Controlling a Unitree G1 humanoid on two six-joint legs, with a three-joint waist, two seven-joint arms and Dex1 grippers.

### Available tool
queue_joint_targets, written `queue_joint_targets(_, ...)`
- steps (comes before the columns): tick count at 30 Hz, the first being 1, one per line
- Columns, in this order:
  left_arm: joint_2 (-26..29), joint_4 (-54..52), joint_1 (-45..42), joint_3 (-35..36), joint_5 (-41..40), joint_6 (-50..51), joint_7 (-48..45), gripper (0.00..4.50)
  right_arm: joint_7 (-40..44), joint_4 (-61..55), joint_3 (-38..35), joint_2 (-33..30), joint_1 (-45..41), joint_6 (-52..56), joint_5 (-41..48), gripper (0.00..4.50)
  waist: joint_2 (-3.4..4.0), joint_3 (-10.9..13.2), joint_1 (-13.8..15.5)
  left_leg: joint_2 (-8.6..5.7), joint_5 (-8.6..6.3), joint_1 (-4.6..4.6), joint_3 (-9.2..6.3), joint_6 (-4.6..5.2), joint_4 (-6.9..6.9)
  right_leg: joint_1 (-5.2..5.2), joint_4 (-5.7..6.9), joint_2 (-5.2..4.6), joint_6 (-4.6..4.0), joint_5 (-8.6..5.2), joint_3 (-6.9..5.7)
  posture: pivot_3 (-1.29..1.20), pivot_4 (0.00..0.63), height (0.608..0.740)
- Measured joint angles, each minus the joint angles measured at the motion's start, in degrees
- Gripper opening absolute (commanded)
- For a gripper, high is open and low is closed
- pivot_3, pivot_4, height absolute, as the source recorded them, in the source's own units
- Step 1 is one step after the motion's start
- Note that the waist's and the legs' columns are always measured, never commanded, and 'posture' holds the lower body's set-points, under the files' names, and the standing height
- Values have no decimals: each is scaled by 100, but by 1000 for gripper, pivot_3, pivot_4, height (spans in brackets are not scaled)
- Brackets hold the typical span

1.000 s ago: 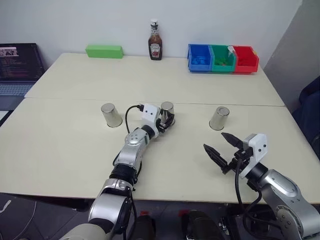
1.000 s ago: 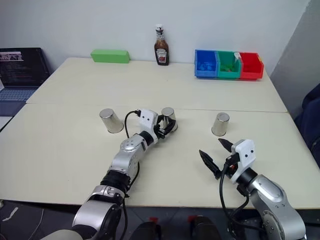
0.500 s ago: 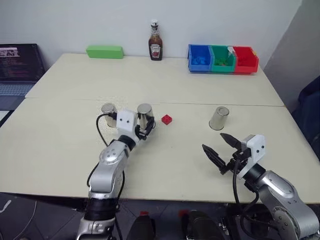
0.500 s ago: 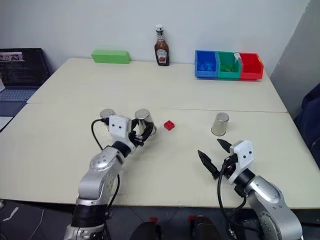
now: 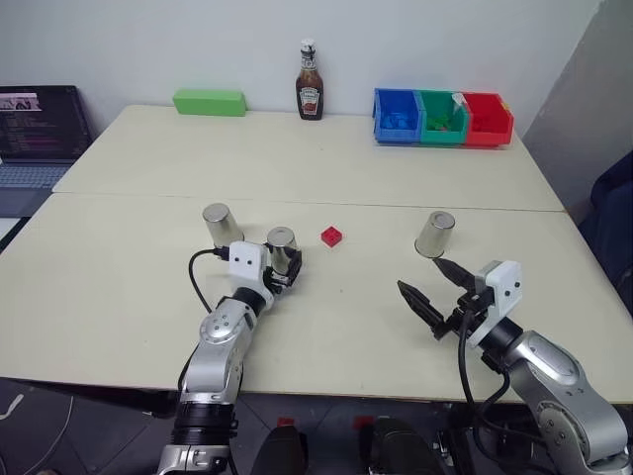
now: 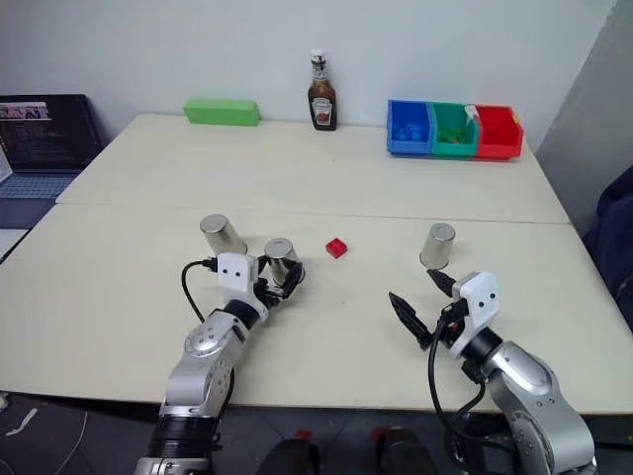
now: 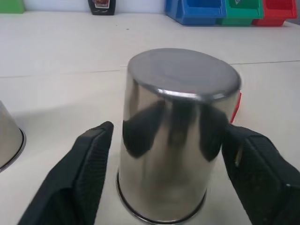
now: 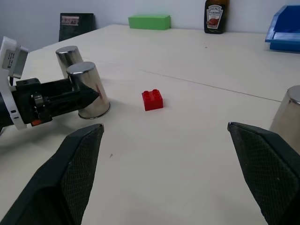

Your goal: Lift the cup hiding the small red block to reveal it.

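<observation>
The cup [image 5: 283, 249] is standing mouth-down on the desk [image 5: 297, 158], between the two black fingers [image 7: 89, 164] of the left hand [image 5: 280, 269]. In the left wrist view the fingers are flanking the cup's walls with a slim gap showing on each side, so the hand is spread around it rather than pinching it. The small red block [image 5: 331, 236] is lying uncovered on the desk, just beside this cup on its right. A second cup [image 5: 220, 226] is sitting near, on the left; a third cup [image 5: 434, 234] is standing well apart to the right. The right hand [image 5: 432, 291] is hovering low over the desk near the third cup, fingers spread wide, gripping nothing. Along the far edge are sitting a green box [image 5: 209, 102], a sauce bottle [image 5: 310, 83] and three bins [image 5: 442, 117].
</observation>
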Motion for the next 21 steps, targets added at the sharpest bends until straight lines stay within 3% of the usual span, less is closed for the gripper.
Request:
queue_joint_targets(8,165,-333,232,-15,-219,222,-315,4473,-45,-119,65,25,262,0,-74,4500,0,0,-18,2,0,0,3,0,-1,-2,-1,0,0,0,3,0,150,740)
queue_joint_targets(15,971,-1998,1467,237,-769,1070,-767,4473,-153,-264,41,65,518,0,-99,4500,2,1,-36,11,0,3,1,0,-6,-5,1,0,-5,-3,1,0,150,740)
queue_joint_targets(21,928,-3543,2511,573,-976,1538,-364,4473,-320,-477,-50,122,866,-4,-155,4500,1,-2,-10,8,0,2,5,0,-4,-2,-6,-6,-3,-4,4,0,150,740)
